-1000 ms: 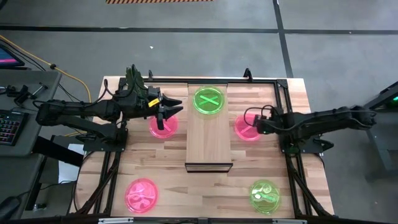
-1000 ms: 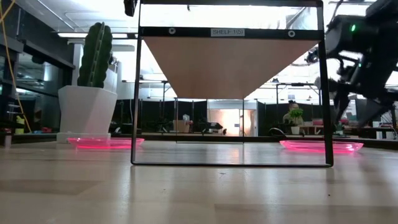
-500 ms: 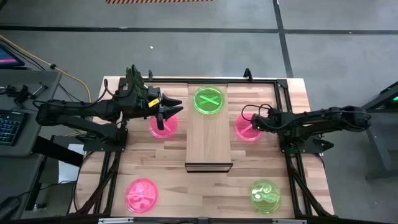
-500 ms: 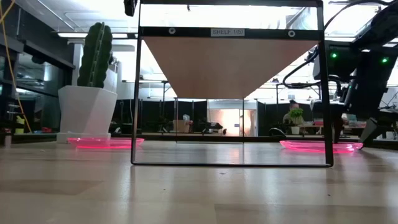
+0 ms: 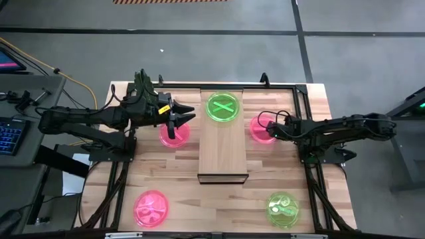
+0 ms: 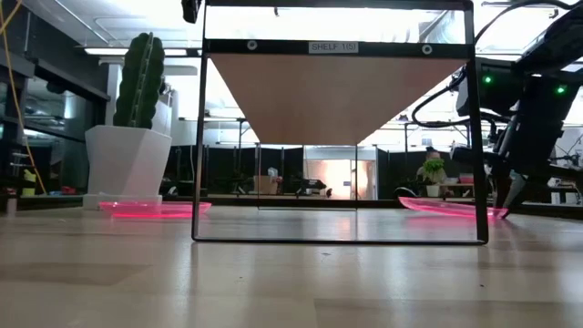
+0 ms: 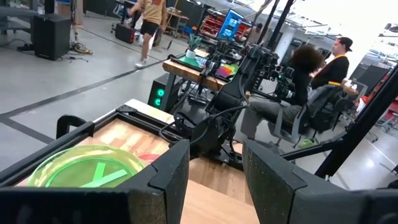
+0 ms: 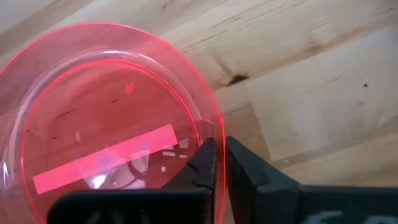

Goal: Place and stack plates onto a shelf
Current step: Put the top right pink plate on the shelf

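Right pincer shut, left parted.

Two dark, thin arms are seen. A black cable loops near the right end effector. Small green lights glow on that arm. A yellow mark is seen near the left end effector.

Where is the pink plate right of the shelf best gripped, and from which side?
By its thin raised rim on the outer side, away from the shelf. The pink plate is shallow and wide, so only the lip fits between fingers. The right end effector already pinches that edge, tilting it up.
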### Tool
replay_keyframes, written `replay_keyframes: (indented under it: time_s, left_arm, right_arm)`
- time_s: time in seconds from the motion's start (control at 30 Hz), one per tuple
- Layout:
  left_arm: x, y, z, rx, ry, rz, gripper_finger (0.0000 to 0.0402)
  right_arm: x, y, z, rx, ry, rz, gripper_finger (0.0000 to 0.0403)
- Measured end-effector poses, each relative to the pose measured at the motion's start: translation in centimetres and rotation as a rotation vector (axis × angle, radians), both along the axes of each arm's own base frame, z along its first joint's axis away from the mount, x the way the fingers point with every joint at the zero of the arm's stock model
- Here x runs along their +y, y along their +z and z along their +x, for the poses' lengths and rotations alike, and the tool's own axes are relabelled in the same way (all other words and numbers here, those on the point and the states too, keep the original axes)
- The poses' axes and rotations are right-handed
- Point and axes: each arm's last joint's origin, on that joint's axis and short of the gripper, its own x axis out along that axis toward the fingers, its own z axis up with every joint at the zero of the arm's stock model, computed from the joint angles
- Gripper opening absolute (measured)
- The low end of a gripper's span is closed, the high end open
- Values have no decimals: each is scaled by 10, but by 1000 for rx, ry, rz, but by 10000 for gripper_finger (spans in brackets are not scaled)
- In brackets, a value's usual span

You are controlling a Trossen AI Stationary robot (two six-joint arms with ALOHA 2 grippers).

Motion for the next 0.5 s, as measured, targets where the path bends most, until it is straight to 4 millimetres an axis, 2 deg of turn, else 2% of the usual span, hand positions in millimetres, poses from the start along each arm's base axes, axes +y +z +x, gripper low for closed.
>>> replay_keyframes:
  time_s: [0.23, 0.5]
  left_arm:
    - [0, 0, 0, 0, 0, -1, 140]
    - [0, 0, 0, 2, 0, 9, 140]
  right_arm:
    - [0, 4, 0, -34, 5, -7, 3]
    - [-1, 24, -7, -171, 4, -111, 0]
